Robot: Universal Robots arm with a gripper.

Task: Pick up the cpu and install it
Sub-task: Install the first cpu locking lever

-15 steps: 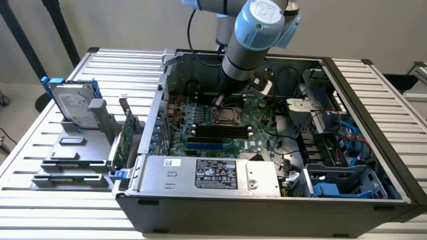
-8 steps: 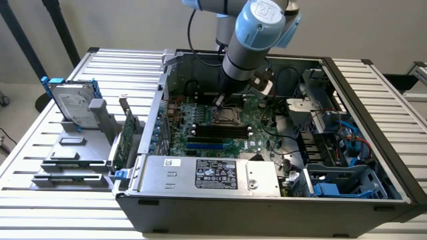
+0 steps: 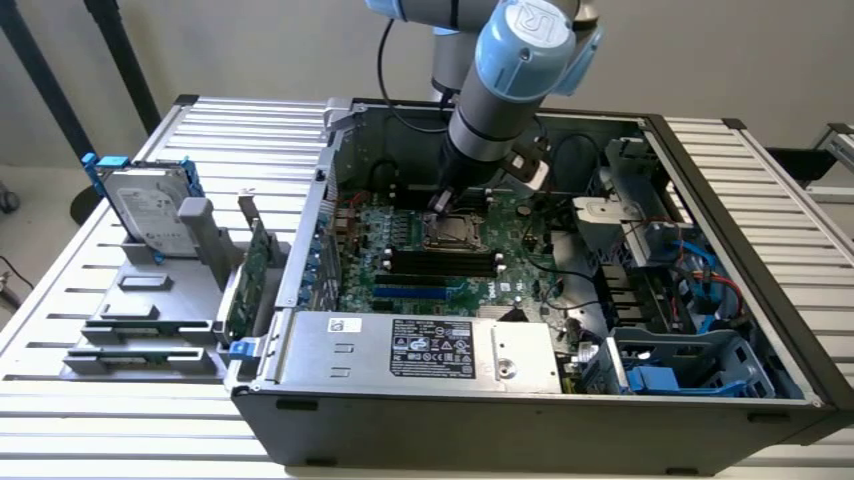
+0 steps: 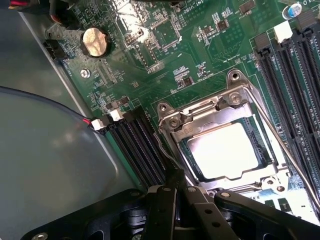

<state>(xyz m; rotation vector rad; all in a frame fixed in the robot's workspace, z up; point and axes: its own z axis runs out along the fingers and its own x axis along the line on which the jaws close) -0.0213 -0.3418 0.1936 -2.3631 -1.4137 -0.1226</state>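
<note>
Presently catalogued: one open computer case (image 3: 747, 395), lying on its side on a slatted metal tabletop (image 3: 120, 400). Contents of the case: a green motherboard (image 3: 400, 255) across the floor; a silver power supply box (image 3: 420, 345) with a label, along the near wall; blue plastic drive bays (image 3: 694, 370) at the exterior view's right; assorted black cables (image 3: 574, 160) toward the far wall.

On the motherboard: a metal socket frame (image 4: 220, 107) near the middle, holding the cpu (image 4: 225, 150), which lies flat inside the frame with its bright metal top facing up; black memory slots (image 4: 137, 145) just beside the socket on either side; a round coin battery (image 4: 94, 41) well apart from the socket.

Robot arm (image 3: 514, 70): reaches down into the case from above. Its tool (image 3: 441, 203) is clenched, with nothing seen between its black fingers (image 4: 172, 192), tip just beside the socket's edge and close to the cpu.

Outside the case, at the exterior view's left: a grey holder rack (image 3: 147, 300) carrying a silver hard drive (image 3: 144, 205) with blue brackets, standing upright, and a long green circuit card (image 3: 244, 280) on edge, near the case wall
</note>
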